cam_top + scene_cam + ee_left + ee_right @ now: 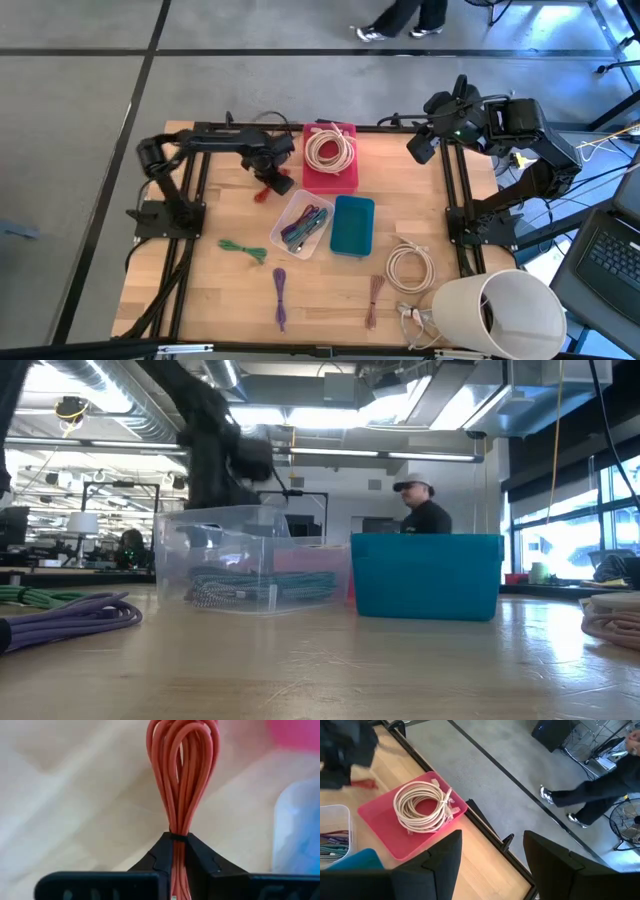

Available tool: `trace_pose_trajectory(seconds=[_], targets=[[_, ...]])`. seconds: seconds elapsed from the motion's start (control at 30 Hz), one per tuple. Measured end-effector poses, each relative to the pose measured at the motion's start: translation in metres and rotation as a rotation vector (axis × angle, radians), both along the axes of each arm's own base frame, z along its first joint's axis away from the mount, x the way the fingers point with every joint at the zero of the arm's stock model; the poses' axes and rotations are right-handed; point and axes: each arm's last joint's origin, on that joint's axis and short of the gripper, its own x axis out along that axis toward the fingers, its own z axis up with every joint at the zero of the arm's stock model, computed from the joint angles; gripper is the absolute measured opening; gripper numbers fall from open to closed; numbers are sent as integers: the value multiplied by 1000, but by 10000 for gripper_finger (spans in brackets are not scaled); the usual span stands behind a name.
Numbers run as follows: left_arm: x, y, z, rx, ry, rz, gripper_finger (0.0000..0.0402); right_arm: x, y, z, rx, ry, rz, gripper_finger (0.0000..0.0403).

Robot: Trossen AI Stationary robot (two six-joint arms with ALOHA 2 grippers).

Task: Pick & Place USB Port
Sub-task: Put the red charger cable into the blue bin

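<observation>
The pale wooden tabletop is carrying everything, and at its twelve o'clock edge the pink rectangular plastic tray is holding a coil of cream-white cable. Toward the centre, the teal rectangular plastic bin is sitting just beside the clear plastic box, which is keeping a mixed bundle of grey, purple and green cables; what the teal bin is holding cannot be told. The left gripper is reaching to about ten o'clock of the table's centre, just beside the pink tray's nine o'clock wall, and its jaws are pinching the tied waist of the bundled red USB cable. From the left wrist, the bundle's long axis is running straight out ahead of the fingers, its loops fanning forward past the black tie. The cable is held above the wood in the tool's closed jaws, with the clear box next at five o'clock and the pink tray at three o'clock, so the carry appears to be a short one for this arm, which is far nearer than the other. The right gripper is waiting with fingers spread at the table's one o'clock corner, looking down on the pink tray.
</observation>
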Motion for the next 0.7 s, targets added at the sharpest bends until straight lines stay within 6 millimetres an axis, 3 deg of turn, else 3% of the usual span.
trace_pose_trajectory(seconds=[0.1,0.23,0.4,0.57,0.7], targets=[[-19,-3,36,86,-50,22,22,0,0,0,0,0,0,215],[-45,-12,93,222,-287,53,22,0,0,0,6,-10,-9,215],[-62,-18,156,418,-874,-68,21,0,0,0,24,-39,-35,215],[-60,-18,192,531,-1437,-284,21,20,0,-1,46,-107,-27,215],[-51,-13,202,512,-1623,-377,21,51,0,-4,55,-144,85,215]])
